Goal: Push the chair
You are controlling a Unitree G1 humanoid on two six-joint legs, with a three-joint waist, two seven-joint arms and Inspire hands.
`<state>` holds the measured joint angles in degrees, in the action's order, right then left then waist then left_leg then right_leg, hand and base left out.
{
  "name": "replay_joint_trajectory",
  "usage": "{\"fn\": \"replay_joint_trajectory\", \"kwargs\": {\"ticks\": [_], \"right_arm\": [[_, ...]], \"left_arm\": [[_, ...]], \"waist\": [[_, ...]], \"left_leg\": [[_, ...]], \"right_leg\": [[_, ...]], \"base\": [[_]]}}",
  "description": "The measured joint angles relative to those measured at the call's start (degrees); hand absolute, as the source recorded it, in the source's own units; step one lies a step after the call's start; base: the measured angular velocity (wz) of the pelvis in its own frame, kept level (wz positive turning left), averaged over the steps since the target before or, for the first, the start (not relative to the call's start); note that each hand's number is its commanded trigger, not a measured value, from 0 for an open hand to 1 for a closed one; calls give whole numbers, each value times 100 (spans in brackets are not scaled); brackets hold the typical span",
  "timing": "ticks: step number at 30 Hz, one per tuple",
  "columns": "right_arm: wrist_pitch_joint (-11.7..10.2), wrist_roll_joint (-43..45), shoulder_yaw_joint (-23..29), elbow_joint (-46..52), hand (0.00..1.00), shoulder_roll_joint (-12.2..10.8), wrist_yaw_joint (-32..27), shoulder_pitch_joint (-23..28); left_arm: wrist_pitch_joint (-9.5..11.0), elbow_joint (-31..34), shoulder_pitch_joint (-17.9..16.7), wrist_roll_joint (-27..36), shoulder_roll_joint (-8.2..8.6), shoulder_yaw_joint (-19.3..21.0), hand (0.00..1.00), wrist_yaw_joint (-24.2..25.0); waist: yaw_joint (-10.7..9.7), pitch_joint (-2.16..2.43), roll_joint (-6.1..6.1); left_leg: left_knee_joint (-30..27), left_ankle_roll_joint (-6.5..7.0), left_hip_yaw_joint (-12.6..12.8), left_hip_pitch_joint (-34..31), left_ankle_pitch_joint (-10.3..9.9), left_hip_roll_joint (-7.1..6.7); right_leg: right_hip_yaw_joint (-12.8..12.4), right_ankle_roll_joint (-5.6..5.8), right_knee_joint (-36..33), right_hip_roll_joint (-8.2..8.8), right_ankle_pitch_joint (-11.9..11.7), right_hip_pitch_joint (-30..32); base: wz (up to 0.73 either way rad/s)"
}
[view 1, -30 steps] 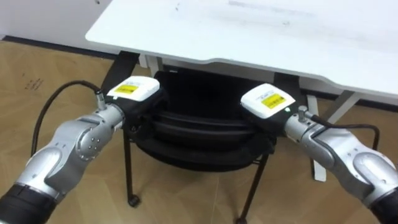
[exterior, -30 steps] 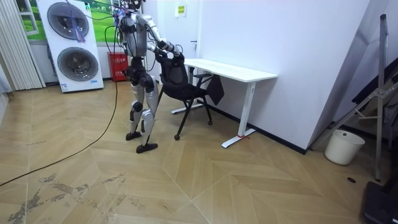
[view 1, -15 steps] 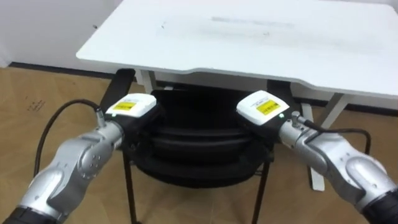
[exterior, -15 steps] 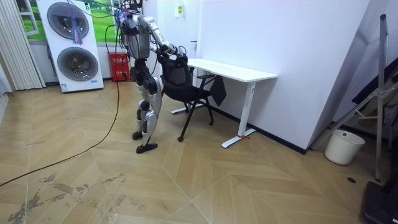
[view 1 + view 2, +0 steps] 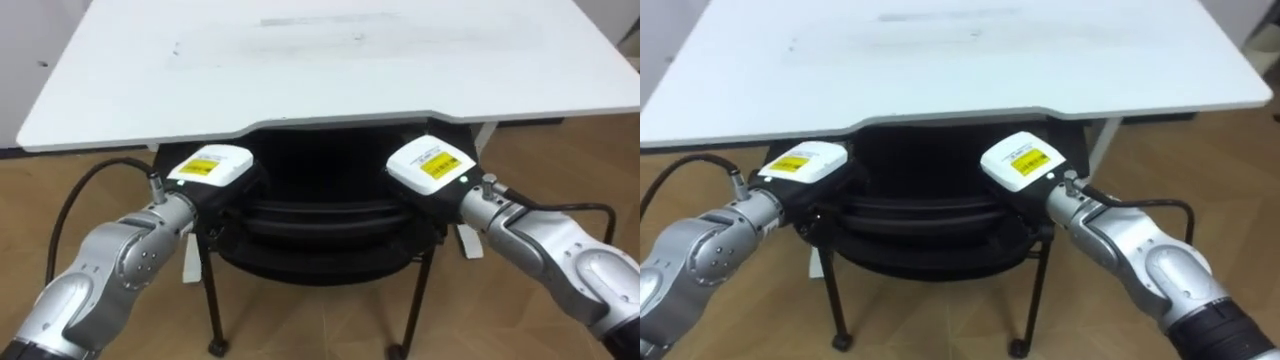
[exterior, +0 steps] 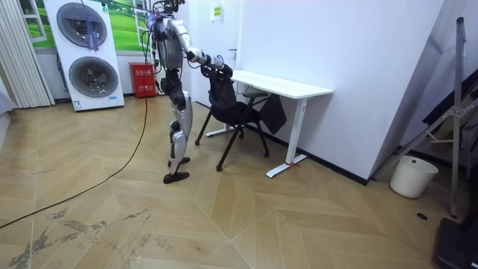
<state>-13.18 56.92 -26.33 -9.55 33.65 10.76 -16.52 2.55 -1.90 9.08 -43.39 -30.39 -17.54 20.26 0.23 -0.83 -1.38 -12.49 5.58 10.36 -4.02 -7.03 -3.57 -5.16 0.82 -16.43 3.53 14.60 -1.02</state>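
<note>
A black chair (image 5: 320, 225) on thin legs with castors stands in front of me, its seat partly under the white desk (image 5: 300, 60). My left hand (image 5: 210, 168) rests on the left end of the chair's back, and my right hand (image 5: 430, 166) on the right end. Both hands lie just below the desk's front edge. In the room view I stand behind the chair (image 6: 228, 101) with both arms stretched out toward it, my body upright, one foot set back.
The desk (image 6: 284, 86) stands against a white wall, and its white leg (image 5: 468, 240) shows to the chair's right. Stacked washing machines (image 6: 89, 52) and a red box (image 6: 142, 80) are behind me. A white bucket (image 6: 412, 175) sits far off at the room view's right.
The chair has rolled further under the desk with both hands on its back. I have stepped after it, toward the room view's right. The desk edge now overhangs the seat.
</note>
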Motion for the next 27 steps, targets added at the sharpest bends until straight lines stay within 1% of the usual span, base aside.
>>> {"fn": "replay_joint_trajectory", "kwargs": {"ticks": [1, 2, 3, 4, 6, 7, 8, 9, 10, 15, 17, 20, 22, 23, 24, 25, 26, 27], "right_arm": [[6, 0, 0, 5, 100, -3, 17, 1], [8, 0, 0, 4, 100, -3, 23, 6], [10, 0, 2, 2, 100, -2, 18, 7], [19, 0, 2, 0, 100, -2, 17, 7], [24, 0, 7, -3, 100, -2, 17, 10], [32, 0, 11, -2, 100, 3, -13, 28], [33, -1, 11, 2, 100, 5, -48, 32], [33, -1, 11, 1, 100, 4, -68, 32], [33, -7, 11, 2, 100, 4, -98, 31], [32, -36, 11, -3, 100, 20, -124, 33], [32, -36, 11, -6, 100, 22, -135, 33], [33, -36, 11, -6, 100, 26, -127, 37], [33, -36, 11, -6, 92, 28, -122, 37], [33, -36, 11, -6, 82, 29, -119, 37], [33, -36, 11, -6, 69, 29, -116, 37], [42, -37, 11, -4, 58, 28, -99, 37], [67, -49, 12, 9, 25, 27, -58, 37], [77, -62, 13, 10, 5, 27, -46, 37]], "left_arm": [[-4, -1, 2, -5, 8, 1, 100, 3], [-2, 0, 5, -4, 10, 2, 100, 16], [-1, 0, 12, -5, 11, 1, 100, 19], [-2, 0, 17, -6, 12, 0, 100, 18], [-6, 0, 17, -11, 25, 0, 100, 20], [-6, 7, 19, -9, 25, 1, 100, 15], [-7, 34, 18, -13, 21, 17, 100, 17], [-10, 45, 19, -14, 19, 26, 100, 18], [-10, 45, 20, -13, 21, 49, 100, 17], [-12, 42, 45, -15, 28, 52, 100, -4], [-13, 41, 43, -15, 31, 51, 100, -3], [-38, 41, 46, -96, 84, 52, 100, 1], [-43, 41, 47, -115, 97, 54, 100, 5], [-45, 42, 47, -121, 102, 58, 100, 12], [-46, 42, 47, -126, 109, 63, 76, 16], [-46, 42, 46, -134, 121, 72, 51, 26], [-46, 42, 46, -137, 129, 74, 0, 34], [-46, 43, 46, -137, 132, 74, 0, 34]], "waist": [[-15, -3, 4], [-39, -3, 4], [-67, -3, 5], [-133, -7, 11], [-176, -10, 20], [-157, -9, 22], [-114, -8, 20], [-101, -8, 21], [-105, -6, 25], [-146, -7, 52], [-142, -11, 85], [-154, -12, 86], [-156, -11, 85], [-158, -11, 84], [-158, -10, 83], [-155, -9, 81], [-149, -4, 72], [-144, -2, 67]], "left_leg": [[9, 21, 91, 51, -45, 0], [11, 39, 190, 87, -90, 4], [12, 51, 228, 98, -104, 4], [21, 77, 314, 128, -125, 12], [26, 103, 424, 180, -170, 10], [45, 122, 542, 203, -186, 22], [108, 124, 685, 227, -187, 43], [121, 127, 723, 228, -188, 46], [124, 139, 783, 226, -196, 54], [171, 145, 939, 228, -199, 126], [191, 145, 1009, 235, -199, 154], [201, 145, 1009, 243, -199, 164], [204, 144, 1009, 243, -199, 172], [204, 144, 1010, 242, -198, 176], [204, 144, 1009, 242, -198, 178], [204, 143, 1004, 242, -198, 180], [206, 143, 1005, 243, -198, 180], [207, 143, 1006, 244, -198, 180]], "right_leg": [[71, 16, -40, 28, 7, 12], [84, 51, -43, 47, 6, 16], [110, 64, -43, 57, 1, 16], [273, 84, -45, 96, -11, 16], [446, 109, -43, 149, -23, 16], [413, 141, -46, 159, -41, 45], [455, 199, -25, 164, -79, 108], [537, 210, -3, 176, -99, 125], [686, 221, 63, 195, -135, 127], [706, 236, 390, 145, -365, 62], [713, 241, 491, 123, -450, 46], [714, 240, 487, 111, -461, 49], [731, 236, 480, 105, -463, 57], [758, 230, 481, 105, -466, 60], [784, 227, 481, 106, -469, 61], [850, 223, 482, 113, -473, 59], [854, 224, 482, 113, -474, 59], [852, 224, 482, 113, -475, 59]], "base": [[-50], [-48], [-36], [-26], [-40], [-63], [-56], [-54], [-36], [-22], [-19], [-4], [0], [0], [0], [0], [0], [0]]}}
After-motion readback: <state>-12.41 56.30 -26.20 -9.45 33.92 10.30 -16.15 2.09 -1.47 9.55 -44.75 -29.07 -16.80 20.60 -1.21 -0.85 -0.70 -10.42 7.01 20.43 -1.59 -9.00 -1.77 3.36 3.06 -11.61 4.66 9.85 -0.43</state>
